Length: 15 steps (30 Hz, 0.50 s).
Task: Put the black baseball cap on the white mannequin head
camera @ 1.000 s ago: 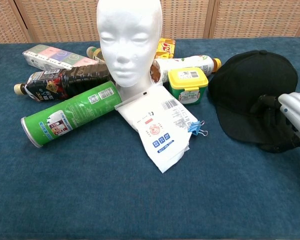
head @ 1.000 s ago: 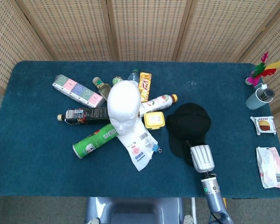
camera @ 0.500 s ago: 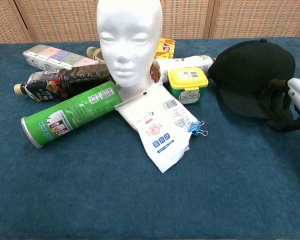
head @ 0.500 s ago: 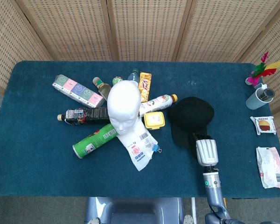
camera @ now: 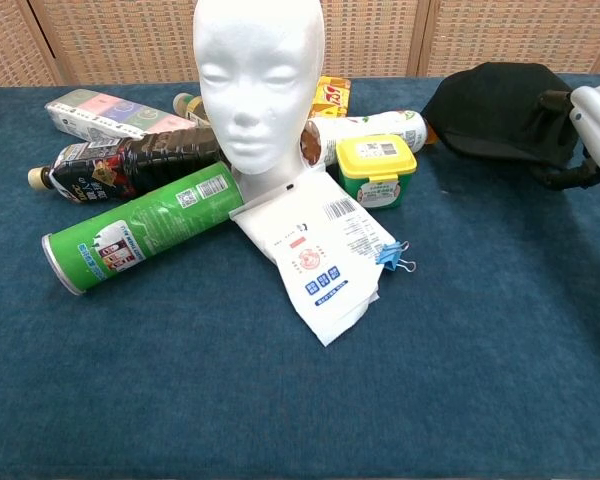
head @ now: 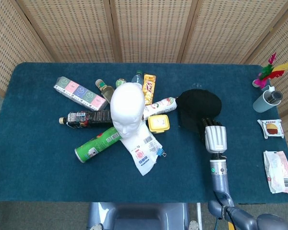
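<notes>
Black cap in right hand

R hand cut by frame edge, fingers visible in front of black cap

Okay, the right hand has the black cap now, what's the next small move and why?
Probably carry the black cap leftward and higher, toward the top of the white mannequin head. The right hand grips it lifted off the table, but it hangs beside the head and below its crown.
</notes>
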Tool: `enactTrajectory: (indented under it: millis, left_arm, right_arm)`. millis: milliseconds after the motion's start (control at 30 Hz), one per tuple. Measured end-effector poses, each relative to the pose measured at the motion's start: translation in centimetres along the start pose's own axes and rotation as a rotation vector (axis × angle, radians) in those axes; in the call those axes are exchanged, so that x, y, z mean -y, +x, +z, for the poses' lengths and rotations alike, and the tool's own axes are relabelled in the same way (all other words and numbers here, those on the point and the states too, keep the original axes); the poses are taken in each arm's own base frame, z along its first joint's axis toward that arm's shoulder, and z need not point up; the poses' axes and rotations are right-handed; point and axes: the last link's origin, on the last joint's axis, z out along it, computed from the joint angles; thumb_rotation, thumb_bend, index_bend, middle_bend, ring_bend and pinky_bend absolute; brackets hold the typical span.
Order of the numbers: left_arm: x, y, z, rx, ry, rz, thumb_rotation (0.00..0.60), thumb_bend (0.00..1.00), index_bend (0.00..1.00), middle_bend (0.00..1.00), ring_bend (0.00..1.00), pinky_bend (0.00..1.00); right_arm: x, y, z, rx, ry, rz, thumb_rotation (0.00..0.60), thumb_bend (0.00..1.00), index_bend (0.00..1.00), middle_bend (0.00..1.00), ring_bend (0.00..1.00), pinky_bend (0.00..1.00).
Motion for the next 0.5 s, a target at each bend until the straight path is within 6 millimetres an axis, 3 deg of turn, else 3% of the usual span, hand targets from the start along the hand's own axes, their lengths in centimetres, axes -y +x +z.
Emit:
enactTrajectory:
  millis: [200,500]
  left_arm:
    - [0.0,-0.1,0.0,0.003,0.000,-0.002,0.600,0.34,0.66,0.52,0.39,0.31]
    - [0.2,0.0,-0.2,0.000,0.009,-0.001,0.600,0.34,0.66,0.52,0.39,0.31]
  right_arm:
    - [0.1,-0.8,1.0,0.058,0.025,-0.014,0.600,0.39,0.42,0.43,0.45,0.60]
    - [0.3,-1.2,2.5,0.081,0.048,-0.061,0.600,0.46,0.67,0.62,0.69,0.86]
